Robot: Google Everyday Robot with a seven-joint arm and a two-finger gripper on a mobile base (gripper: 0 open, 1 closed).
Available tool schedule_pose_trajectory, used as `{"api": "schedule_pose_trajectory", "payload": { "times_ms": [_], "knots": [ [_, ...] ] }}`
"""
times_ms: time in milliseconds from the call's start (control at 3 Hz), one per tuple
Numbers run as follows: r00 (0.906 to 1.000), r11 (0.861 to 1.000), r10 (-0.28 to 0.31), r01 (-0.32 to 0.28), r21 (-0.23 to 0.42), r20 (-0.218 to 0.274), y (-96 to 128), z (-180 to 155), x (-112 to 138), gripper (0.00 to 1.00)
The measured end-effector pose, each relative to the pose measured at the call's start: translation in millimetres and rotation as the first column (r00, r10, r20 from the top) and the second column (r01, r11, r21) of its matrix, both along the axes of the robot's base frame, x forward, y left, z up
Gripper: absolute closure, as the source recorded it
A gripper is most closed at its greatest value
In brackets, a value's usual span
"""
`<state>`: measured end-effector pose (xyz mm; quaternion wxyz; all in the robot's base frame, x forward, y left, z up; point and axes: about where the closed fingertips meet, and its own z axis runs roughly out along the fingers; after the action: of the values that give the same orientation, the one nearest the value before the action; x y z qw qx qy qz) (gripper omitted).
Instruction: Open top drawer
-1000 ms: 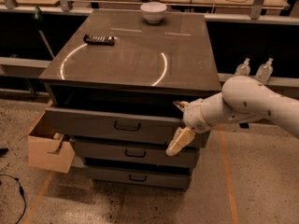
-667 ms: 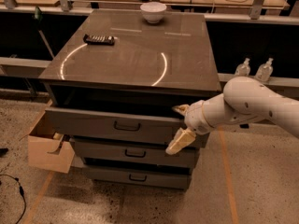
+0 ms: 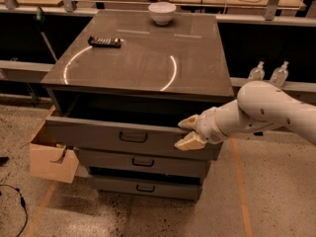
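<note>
Top drawer (image 3: pixel 94 134) is pulled partway out of the cabinet (image 3: pixel 148 63), dark gap behind its front, bar handle (image 3: pixel 133 137) at centre. Gripper (image 3: pixel 178 135) sits at the drawer front's right end, fingers (image 3: pixel 190 142) spread apart, not clamped on anything I can see. Lower 2 drawers look less far out. Bowl (image 3: pixel 162 12) + remote (image 3: pixel 104 42) on top, cardboard box (image 3: pixel 49 159) at left.
</note>
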<state>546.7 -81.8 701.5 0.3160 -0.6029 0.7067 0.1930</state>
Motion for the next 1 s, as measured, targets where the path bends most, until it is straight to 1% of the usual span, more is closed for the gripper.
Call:
{"api": "schedule_pose_trajectory", "payload": {
  "times_ms": [333, 667, 1000],
  "knots": [
    [0.9999, 1.000, 0.004, -0.004, -0.008, -0.015, -0.2, -0.6, -7.6, 0.83],
    [0.9997, 1.000, 0.003, -0.003, -0.010, -0.025, -1.1, 3.8, -17.4, 1.00],
    [0.9998, 1.000, -0.003, 0.003, -0.002, -0.019, -3.0, 22.0, -32.9, 1.00]
  ]
}}
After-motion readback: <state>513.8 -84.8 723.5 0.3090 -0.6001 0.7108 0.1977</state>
